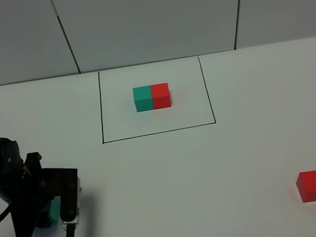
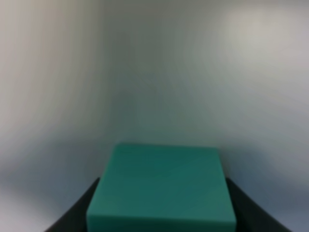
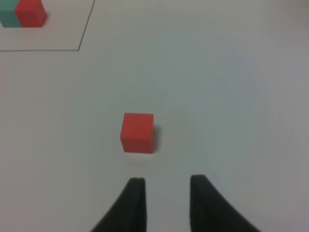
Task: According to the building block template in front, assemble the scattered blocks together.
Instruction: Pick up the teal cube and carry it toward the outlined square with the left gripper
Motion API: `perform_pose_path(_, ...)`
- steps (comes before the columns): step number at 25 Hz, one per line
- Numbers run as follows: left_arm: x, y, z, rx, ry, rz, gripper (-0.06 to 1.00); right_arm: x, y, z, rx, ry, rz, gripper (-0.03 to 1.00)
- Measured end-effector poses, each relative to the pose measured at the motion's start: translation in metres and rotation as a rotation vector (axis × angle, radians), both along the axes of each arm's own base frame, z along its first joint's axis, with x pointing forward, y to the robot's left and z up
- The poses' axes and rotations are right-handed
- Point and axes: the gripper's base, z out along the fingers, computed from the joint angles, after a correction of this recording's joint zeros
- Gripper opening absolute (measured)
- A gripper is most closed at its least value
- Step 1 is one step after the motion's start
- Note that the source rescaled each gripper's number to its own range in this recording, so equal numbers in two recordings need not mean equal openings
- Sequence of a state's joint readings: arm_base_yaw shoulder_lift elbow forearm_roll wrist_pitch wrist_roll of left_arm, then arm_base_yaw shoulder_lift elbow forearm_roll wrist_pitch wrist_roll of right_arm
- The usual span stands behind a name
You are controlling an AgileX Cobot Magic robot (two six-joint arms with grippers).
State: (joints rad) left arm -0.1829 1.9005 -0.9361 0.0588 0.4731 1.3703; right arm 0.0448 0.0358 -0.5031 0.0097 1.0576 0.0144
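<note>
blocks (image 1: 312,185) (image 1: 54,212): 2 loose; template (image 1: 152,96): 1.

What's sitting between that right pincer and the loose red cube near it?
Nothing: only bare white table separates the right pincer from the red cube, as the right wrist view shows.

No lettering, label, brand, number or sign can be read in any view. The only drawn mark is a thin black outline (image 1: 159,133) on the white bench (image 1: 215,175), framing the building block template (image 1: 152,96); it carries no writing.
</note>
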Motion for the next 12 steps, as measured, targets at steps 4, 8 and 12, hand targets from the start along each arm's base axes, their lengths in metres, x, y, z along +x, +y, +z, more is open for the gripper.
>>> perform_pose_path(4,-0.0003,-0.0001,0.0,0.002,0.004,-0.021,0.01,0.0,0.0,0.0,0.0,0.0,0.0,0.0)
perform_pose_path(8,-0.0003,-0.0001,0.0,0.001,0.004,-0.02,0.01,0.0,0.0,0.0,0.0,0.0,0.0,0.0)
perform_pose_path(12,-0.0004,-0.0007,0.0,-0.008,0.005,-0.002,0.01,0.0,0.0,0.0,0.0,0.0,0.0,0.0)
